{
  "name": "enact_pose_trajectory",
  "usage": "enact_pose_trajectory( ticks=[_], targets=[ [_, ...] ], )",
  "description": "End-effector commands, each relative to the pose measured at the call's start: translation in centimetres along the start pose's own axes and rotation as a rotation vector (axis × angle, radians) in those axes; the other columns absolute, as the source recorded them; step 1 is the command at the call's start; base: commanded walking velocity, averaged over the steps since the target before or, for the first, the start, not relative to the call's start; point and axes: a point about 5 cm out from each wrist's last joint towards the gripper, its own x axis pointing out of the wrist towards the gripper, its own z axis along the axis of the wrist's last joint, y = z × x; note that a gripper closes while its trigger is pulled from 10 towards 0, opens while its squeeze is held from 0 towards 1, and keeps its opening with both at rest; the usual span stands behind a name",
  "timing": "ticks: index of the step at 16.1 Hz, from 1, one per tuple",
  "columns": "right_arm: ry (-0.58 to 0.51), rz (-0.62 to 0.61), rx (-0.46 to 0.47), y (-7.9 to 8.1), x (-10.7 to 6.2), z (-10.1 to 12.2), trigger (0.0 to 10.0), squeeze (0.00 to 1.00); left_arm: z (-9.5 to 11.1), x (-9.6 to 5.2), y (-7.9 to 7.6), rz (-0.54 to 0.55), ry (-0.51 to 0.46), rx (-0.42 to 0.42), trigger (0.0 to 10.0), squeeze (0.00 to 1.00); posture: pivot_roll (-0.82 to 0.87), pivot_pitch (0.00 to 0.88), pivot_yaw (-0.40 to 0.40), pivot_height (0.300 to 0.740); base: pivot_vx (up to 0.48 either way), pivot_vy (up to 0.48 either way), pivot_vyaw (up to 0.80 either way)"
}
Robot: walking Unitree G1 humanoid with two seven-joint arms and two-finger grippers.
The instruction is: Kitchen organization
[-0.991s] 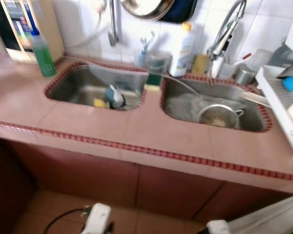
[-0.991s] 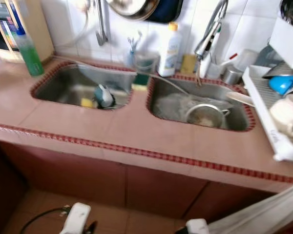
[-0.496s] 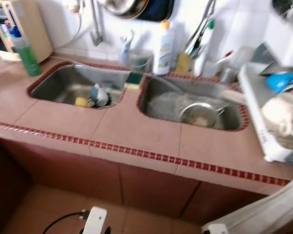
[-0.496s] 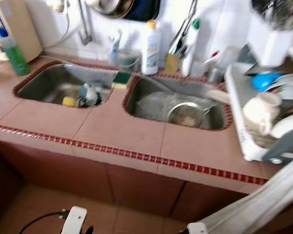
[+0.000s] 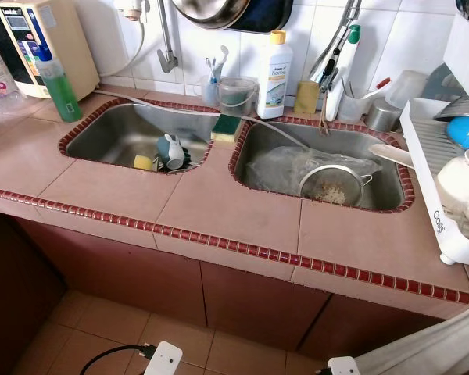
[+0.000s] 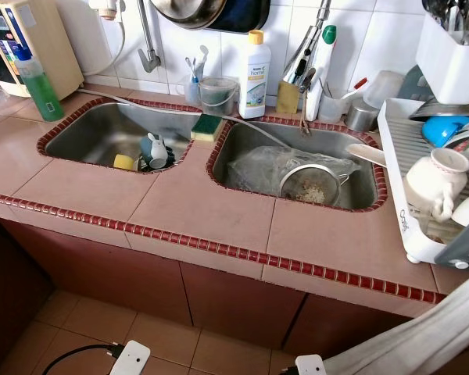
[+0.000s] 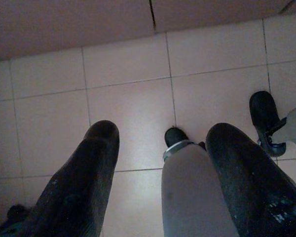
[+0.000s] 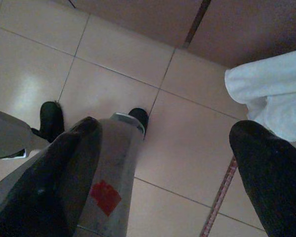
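A pink tiled counter [image 5: 219, 207] holds two steel sinks. In the left sink [image 5: 109, 137] lie a blue-grey cup [image 5: 173, 150] and a yellow sponge [image 5: 143, 162]. The right sink [image 5: 383, 187] holds a metal strainer [image 5: 331, 186] and a crumpled clear plastic bag [image 5: 277, 164]. A green-yellow sponge [image 5: 226, 126] rests on the divider. Both arms hang low in front of the cabinet. My left gripper [image 7: 165, 129] and my right gripper [image 8: 170, 126] point down at the floor tiles, both open with nothing between the fingers.
A white dish rack [image 6: 410, 187] with a white jug [image 6: 438, 181] and a blue bowl [image 6: 442, 129] stands at the right. A green bottle [image 5: 61, 84], a white bottle [image 5: 275, 62] and a tap [image 5: 332, 55] line the back wall. A white cloth [image 5: 430, 344] hangs at the lower right.
The whole picture has shifted sideways and sharpened, so my head has moved. Nothing on the counter or in the sinks has changed place.
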Motion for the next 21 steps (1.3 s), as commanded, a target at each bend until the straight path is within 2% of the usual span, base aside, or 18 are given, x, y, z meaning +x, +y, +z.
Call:
enact_pose_trajectory(
  ticks=[1, 21],
  targets=[
    [0.01, 0.0, 0.002, 0.12, -0.01, -0.23, 10.0, 0.0, -0.3, -0.05, 0.04, -0.004, 0.016, 0.016, 10.0, 0.0, -0.1, 0.0, 0.004, 0.74, -0.27, 0.0, 0.0],
    [0.007, -0.006, 0.006, -0.36, -0.16, -0.39, 10.0, 0.0, -1.16, -0.19, 0.03, 0.006, 0.058, 0.011, 10.0, 0.0, -0.1, 0.006, -0.008, 0.74, -0.316, 0.0, 0.0]
  ],
)
